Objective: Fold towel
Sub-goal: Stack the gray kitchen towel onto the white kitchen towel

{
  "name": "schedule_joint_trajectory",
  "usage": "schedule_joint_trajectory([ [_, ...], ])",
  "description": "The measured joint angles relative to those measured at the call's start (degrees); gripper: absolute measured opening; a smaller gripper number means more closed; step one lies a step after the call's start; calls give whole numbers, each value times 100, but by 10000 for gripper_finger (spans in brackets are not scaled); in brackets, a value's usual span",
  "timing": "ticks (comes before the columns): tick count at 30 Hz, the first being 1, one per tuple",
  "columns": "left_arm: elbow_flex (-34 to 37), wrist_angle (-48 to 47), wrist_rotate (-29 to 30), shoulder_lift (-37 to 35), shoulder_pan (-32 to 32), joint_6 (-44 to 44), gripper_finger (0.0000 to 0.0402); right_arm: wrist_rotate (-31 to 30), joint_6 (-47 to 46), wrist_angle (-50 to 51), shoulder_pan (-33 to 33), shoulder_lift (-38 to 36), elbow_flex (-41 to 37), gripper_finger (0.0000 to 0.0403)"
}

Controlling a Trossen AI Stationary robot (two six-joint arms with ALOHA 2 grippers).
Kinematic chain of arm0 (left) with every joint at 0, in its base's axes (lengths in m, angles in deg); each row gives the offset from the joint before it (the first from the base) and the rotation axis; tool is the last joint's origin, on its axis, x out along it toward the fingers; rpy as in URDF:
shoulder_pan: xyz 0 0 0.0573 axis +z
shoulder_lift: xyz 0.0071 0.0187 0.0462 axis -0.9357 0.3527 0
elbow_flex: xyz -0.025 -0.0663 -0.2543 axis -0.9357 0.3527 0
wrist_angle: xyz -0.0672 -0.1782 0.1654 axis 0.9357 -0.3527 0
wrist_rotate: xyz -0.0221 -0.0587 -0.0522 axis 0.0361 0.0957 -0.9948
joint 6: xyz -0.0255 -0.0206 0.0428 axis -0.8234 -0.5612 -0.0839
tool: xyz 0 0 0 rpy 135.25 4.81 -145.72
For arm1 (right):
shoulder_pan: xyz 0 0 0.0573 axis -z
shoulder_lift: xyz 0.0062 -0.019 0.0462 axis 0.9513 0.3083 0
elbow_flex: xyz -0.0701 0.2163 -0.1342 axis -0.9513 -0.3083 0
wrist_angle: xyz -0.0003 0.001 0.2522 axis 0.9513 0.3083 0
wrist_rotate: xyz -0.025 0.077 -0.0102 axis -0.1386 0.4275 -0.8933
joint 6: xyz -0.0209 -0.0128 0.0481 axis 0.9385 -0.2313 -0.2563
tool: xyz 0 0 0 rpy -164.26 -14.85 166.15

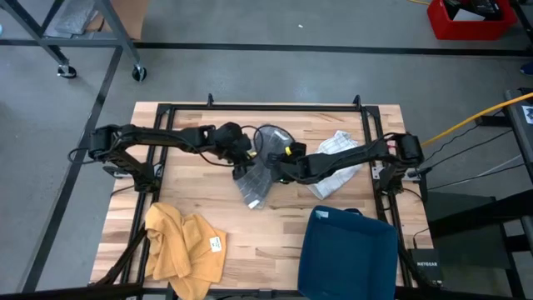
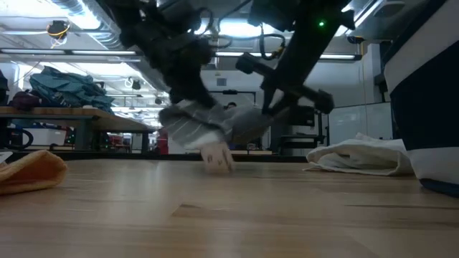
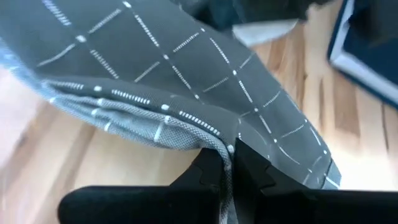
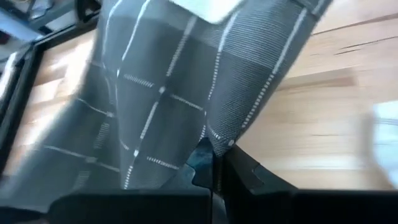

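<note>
A grey towel [image 1: 254, 185] with thin white check lines hangs between my two grippers over the middle of the table. My left gripper [image 1: 243, 160] is shut on its left upper part and my right gripper [image 1: 279, 169] on its right upper part. In the low view the towel [image 2: 208, 125] sags between them. Its lowest end, with a pale label [image 2: 215, 159], reaches down to the tabletop. My left gripper [image 3: 227, 171] pinches the towel's hemmed edge [image 3: 214, 138] between its two fingers, where the cloth is doubled over. The fingers slant down from the table's left side. The cloth spreads away from them, lifted. My right gripper [image 4: 214, 165] pinches a gathered point of the towel's edge [image 4: 219, 140] between its two fingers. It slants down from the table's right side. The cloth fans out from the fingers and hangs slack, its lower end at the table.
A crumpled white towel [image 1: 337, 162] lies at the right, under the right arm. A yellow towel [image 1: 183, 246] lies near the front left corner. A dark blue bin [image 1: 346, 254] stands at the front right. Bare wood shows between the yellow towel and the bin.
</note>
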Motion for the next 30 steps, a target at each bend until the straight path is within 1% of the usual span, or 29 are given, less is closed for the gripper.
schedule_joint_trajectory([
  [6, -227, 393, 20, 98, 11, 117, 3, -223, -757, 1008, -284, -270, 0, 12],
  [12, -642, 585, -9, 753, -44, 86, 3, -225, -1672, 2190, -628, -503, 0, 12],
  [16, -1191, 579, -40, 1360, -126, 28, 2, -218, -2392, 3057, -833, -634, 0, 13],
  [22, -2249, 581, -300, 2091, -249, 37, 2, -187, -3379, 4315, -1090, -726, 0, 12],
  [26, -2933, 496, -337, 2484, -345, 141, 3, 91, -3499, 4775, -1129, -802, 0, 12],
  [30, -3446, 513, -429, 2801, -446, 155, 2, 142, -3498, 5182, -1123, -968, -1, 12],
])
